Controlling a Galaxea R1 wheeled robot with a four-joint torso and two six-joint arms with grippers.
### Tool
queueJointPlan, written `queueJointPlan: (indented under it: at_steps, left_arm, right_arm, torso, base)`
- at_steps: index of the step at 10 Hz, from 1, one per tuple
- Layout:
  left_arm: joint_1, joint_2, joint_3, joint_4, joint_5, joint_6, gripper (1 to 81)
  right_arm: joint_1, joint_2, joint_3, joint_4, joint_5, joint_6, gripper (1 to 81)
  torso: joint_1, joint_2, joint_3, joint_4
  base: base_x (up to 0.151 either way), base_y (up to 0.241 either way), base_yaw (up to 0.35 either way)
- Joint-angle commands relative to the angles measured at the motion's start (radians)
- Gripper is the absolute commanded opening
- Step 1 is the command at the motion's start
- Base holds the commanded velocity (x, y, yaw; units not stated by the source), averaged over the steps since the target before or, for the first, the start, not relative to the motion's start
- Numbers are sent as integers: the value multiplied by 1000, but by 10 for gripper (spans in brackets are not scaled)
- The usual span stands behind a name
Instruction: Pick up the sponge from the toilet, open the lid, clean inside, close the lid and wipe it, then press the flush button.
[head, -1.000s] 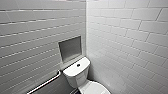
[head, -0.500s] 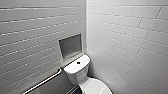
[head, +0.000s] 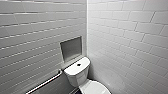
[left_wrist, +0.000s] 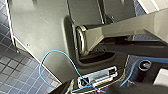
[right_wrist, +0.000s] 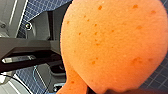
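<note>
Our right pincer (right_wrist: 117, 91) grips the sponge (right_wrist: 112, 45), a porous orange pad with darker flecks and rounded lobes, above the blue-tiled floor (right_wrist: 160, 80). Whether our left pincer (left_wrist: 90, 90) is closed, we cannot tell.

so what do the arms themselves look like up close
On the left arm: a wide, matte dark grey plate with a jointed grey bar beside it, a thin blue cable looping across, and a small white connector block. On the right arm: a dark grey angular link with a small round fitting.
</note>
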Motion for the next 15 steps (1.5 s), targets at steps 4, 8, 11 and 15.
queueJointPlan:
  at_steps: [4, 8, 11, 15]
  left_arm:
    - [-30, -2, 2, -10, 67, 2, 811]
    - [-30, 10, -38, -12, 67, -7, 811]
    - [-30, 10, -50, -13, 63, -38, 811]
    - [-33, 26, -87, -12, 46, -68, 811]
  right_arm:
    - [38, 28, -36, -4, -238, 7, 10]
    - [71, 63, -59, 3, -435, -10, 10]
    - [104, 61, -51, 245, -469, -362, 10]
    - [157, 75, -59, 578, -478, -671, 10]
  torso:
    - [-3, -1, 71, 0]
    - [-4, 0, 78, 0]
    - [-4, 0, 78, 0]
    - [-4, 0, 78, 0]
  base:
    - [0, 0, 0]
    - [0, 0, 0]
    - [0, 0, 0]
    - [0, 0, 0]
